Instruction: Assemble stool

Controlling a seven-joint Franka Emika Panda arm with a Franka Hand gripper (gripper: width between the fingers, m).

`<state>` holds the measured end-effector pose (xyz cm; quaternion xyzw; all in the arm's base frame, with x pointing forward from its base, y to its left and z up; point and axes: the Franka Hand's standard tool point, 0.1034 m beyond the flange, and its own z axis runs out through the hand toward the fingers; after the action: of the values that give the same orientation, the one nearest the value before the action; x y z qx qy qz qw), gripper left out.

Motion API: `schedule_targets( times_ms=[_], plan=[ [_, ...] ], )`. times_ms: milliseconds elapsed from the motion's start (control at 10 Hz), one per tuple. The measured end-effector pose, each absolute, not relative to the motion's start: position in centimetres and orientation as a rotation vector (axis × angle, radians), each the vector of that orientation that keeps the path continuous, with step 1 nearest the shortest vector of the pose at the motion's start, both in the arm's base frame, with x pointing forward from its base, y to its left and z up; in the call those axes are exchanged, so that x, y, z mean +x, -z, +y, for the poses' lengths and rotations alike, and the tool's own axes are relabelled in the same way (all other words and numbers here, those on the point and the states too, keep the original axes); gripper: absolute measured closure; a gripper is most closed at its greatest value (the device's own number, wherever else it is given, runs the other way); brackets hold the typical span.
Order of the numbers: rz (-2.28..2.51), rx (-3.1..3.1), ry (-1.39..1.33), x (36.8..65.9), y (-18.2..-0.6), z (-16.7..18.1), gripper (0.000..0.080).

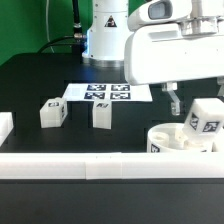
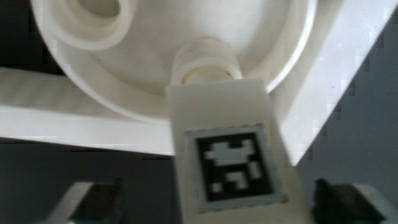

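The stool's round white seat (image 1: 178, 142) lies against the front rail at the exterior view's right. One blocky white leg (image 1: 206, 120) with a black-and-white tag stands on it. In the wrist view that leg (image 2: 228, 150) has its end at a socket of the seat (image 2: 107, 80). My gripper (image 2: 217, 206) straddles the leg. Its fingers (image 2: 86, 204) stand off both sides with dark gaps, so it is open and holds nothing. Two more tagged legs (image 1: 52, 113) (image 1: 101, 114) stand loose on the black table.
The marker board (image 1: 105, 93) lies flat behind the two loose legs. A long white rail (image 1: 70, 165) runs along the table's front edge. The robot's base (image 1: 104, 40) stands at the back.
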<state>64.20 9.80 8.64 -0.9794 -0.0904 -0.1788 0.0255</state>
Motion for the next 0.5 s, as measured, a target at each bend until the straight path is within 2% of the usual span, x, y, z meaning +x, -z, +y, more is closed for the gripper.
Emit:
schedule_targets(
  times_ms=[100, 500],
  plan=[
    [-0.279, -3.027, 0.557, 64.3, -8.9, 9.8, 0.0173],
    [-0.284, -3.030, 0.525, 64.7, -11.4, 10.0, 0.0150]
  ],
)
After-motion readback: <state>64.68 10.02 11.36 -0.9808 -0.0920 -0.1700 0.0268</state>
